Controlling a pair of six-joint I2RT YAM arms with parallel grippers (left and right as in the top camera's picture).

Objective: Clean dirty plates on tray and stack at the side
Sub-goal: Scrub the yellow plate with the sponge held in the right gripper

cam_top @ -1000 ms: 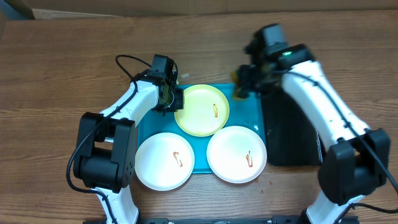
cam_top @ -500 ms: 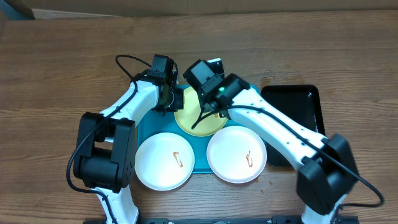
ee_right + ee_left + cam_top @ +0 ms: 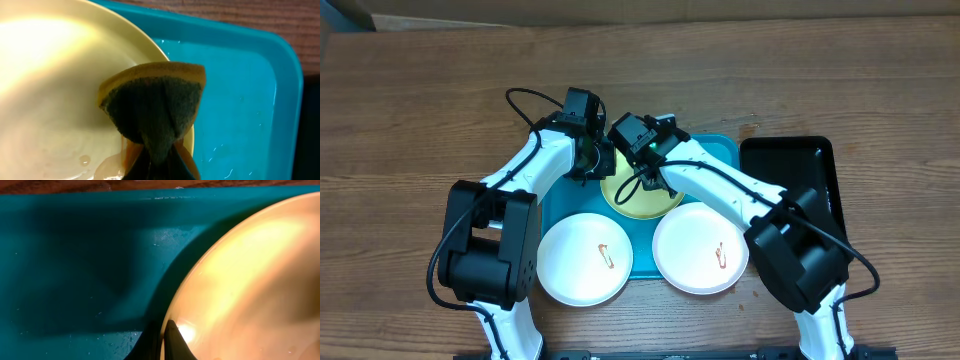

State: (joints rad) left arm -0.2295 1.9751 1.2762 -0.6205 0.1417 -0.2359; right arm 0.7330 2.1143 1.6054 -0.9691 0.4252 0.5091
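Three plates lie on the turquoise tray (image 3: 722, 152): one with a yellow-green rim and two all white. The yellow-green plate (image 3: 623, 197) sits at the middle of the tray's far side, under both wrists. The right gripper (image 3: 156, 166) is pressed together on a folded sponge (image 3: 155, 107), orange with a dark green scouring face. The sponge rests on this plate's surface just inside the rim, at the side towards the tray's right end. A wet film shows on the plate beside the sponge. The left gripper (image 3: 598, 162) is at the plate's opposite edge, towards the tray's left end. One dark fingertip (image 3: 173, 341) lies right at the rim there, and the jaws are shut.

Bare tray floor is open between the plate and the tray's right rim, and again in the far left corner. The two white plates fill the tray's near side. The left white plate (image 3: 585, 259) and the right white plate (image 3: 700, 247) lie a narrow strip apart, each marked with one small reddish smear. Both seem to jut over the tray's near rim.

One black tray (image 3: 817, 160) lies just beside the tray's right rim, on the wooden table (image 3: 420, 100).
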